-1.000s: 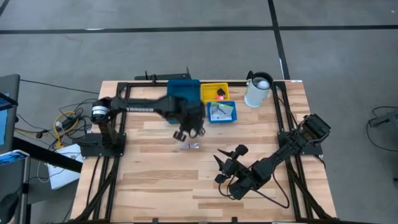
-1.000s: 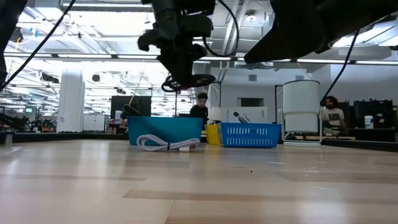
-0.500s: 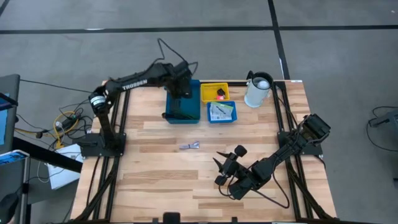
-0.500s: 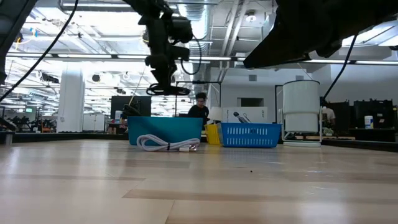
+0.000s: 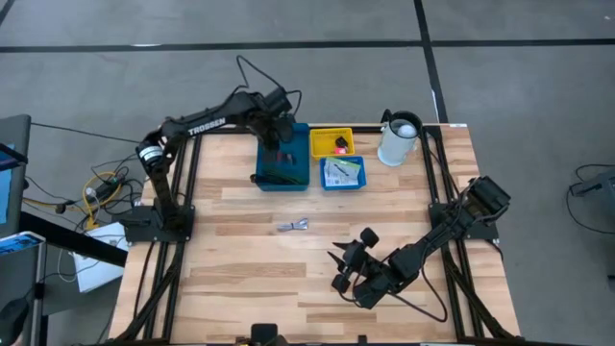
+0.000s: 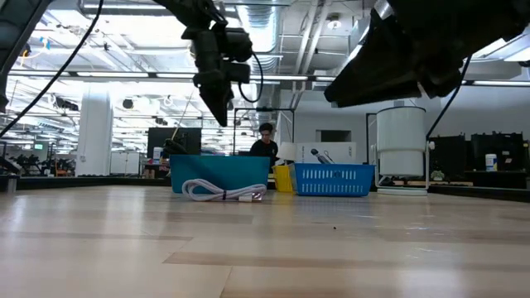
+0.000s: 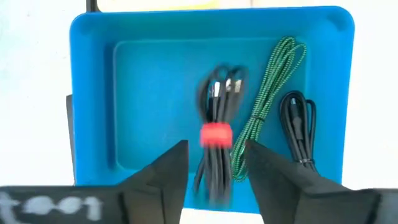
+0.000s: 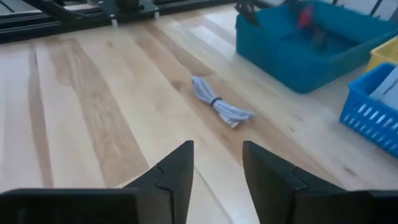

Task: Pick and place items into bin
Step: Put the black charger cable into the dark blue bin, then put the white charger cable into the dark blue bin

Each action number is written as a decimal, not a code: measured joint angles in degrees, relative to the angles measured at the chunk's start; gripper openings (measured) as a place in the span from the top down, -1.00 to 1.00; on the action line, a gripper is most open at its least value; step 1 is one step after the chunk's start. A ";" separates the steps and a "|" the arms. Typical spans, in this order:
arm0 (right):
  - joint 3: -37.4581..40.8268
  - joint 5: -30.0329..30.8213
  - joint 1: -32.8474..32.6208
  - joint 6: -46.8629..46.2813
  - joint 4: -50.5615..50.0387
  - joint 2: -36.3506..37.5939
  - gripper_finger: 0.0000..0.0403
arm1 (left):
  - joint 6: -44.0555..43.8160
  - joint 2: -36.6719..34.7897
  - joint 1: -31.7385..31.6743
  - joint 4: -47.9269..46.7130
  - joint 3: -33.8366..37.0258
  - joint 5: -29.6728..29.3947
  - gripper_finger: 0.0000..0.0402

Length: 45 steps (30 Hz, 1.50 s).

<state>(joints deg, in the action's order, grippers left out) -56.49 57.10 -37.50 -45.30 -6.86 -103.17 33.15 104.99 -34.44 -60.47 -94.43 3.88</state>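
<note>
White cable: coiled, flat on bare tabletop, centre area, well short of the bins. Also in right wrist view and low view, where it sits in front of the teal bin. Nothing touching it.
Black cable w/ red band: just let go, dropping into teal bin, not yet at rest. Blurred in left wrist view.
Green braided cable: in same bin, just beside the black/red one.
Thin black cable: same bin, next to the green one, against the bin wall.
Teal bin: far side of tabletop, left of the other two bins. Rim seen at; wall at; also.
Yellow bin: just right of teal bin, far edge. Holds small black-and-red piece.
Blue basket: just in front of yellow bin, beside teal bin. White cards lie inside; print not legible.
Left gripper: above teal bin, pointing down into it. Fingers part open, gap clear btwn them, gripping nothing; black/red cable just let go, falling into the bin.
Right gripper: near side of tabletop, right of centre, well apart from white cable, aimed toward it. Fingers part open, holding nothing.
White jug: upright, far right of bins, near tabletop corner.
Person: in room behind tabletop, low view only.
</note>
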 joint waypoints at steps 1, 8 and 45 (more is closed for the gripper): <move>0.00 -0.28 0.00 -0.50 0.03 -0.18 0.36 | -0.02 0.00 0.25 0.00 0.00 0.00 0.23; 0.02 -0.28 -0.07 -0.77 0.00 -0.25 0.40 | -4.97 0.00 2.72 -1.60 0.00 3.15 0.01; 0.00 -0.04 3.63 9.86 -0.94 -0.25 0.39 | -16.95 0.26 29.01 23.84 24.61 10.43 -0.01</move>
<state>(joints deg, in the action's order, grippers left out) -56.49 57.06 -33.87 -35.44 -7.79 -103.42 16.20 105.25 -5.43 -36.63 -69.82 14.31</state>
